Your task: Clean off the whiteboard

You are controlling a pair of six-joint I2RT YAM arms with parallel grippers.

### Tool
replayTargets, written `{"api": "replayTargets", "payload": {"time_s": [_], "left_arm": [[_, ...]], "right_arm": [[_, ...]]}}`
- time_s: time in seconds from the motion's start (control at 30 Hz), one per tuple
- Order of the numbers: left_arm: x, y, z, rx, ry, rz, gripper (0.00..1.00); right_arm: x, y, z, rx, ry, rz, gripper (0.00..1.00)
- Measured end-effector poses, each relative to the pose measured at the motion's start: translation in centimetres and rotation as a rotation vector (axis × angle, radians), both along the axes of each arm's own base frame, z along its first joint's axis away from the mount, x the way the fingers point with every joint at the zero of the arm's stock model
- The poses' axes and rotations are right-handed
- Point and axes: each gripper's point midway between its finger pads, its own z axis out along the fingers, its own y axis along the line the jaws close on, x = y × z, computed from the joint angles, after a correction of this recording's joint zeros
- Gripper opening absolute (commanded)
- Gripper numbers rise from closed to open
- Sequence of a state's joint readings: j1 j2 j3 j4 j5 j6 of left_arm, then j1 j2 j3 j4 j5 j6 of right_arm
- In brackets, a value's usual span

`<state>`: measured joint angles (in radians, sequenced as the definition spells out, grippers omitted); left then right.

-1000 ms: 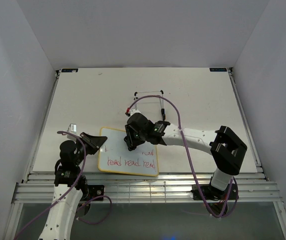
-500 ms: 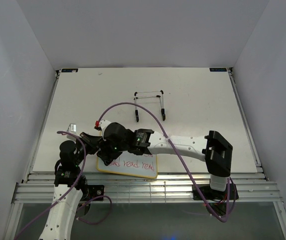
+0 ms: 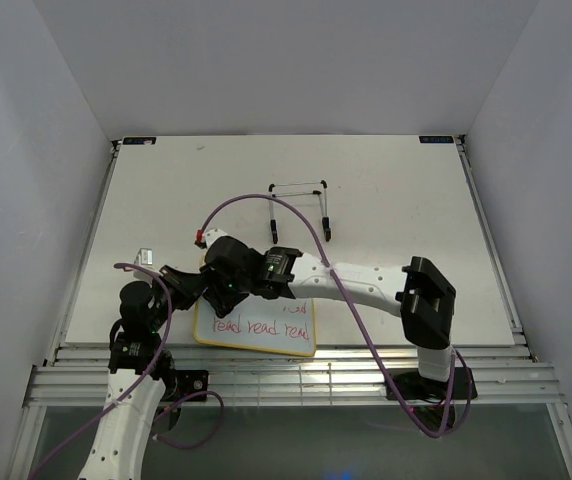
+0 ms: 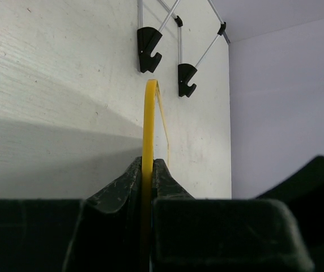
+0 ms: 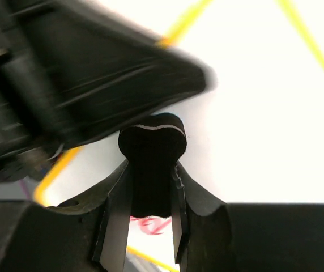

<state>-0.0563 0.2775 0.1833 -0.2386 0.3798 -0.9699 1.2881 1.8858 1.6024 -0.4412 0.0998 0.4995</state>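
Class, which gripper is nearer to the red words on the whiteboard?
Right. The right gripper, holding the eraser, is over the whiteboard beside the red words; the left gripper clamps its left edge.

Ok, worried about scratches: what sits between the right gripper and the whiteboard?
The black eraser, pinched in the right gripper, its head toward the whiteboard; contact can't be told. The right wrist view shows it.

From above my right arm [image 3: 366, 283] hides the far left of the whiteboard [image 3: 261, 342]; my right wrist view shows the left gripper [image 5: 150, 79] blurred.
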Motion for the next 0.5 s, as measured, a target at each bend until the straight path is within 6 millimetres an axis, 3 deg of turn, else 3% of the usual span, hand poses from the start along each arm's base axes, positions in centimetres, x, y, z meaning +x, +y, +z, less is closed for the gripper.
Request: {"api": "replayTargets", "payload": {"time_s": [0.23, 0.33, 0.5], "left_arm": [[0.0, 0.0, 0.1, -0.006, 0.001, 0.002, 0.00], [0.0, 0.0, 0.1, -0.008, 0.000, 0.002, 0.00], [0.0, 0.0, 0.1, -0.007, 0.001, 0.002, 0.00]], "right_arm": [[5.4, -2.5, -1.4, -0.105, -0.007, -0.142, 0.08], [6.2, -2.8, -1.5, -0.131, -0.018, -0.156, 0.08], [5.6, -2.5, -1.5, -0.120, -0.024, -0.107, 0.08]]}}
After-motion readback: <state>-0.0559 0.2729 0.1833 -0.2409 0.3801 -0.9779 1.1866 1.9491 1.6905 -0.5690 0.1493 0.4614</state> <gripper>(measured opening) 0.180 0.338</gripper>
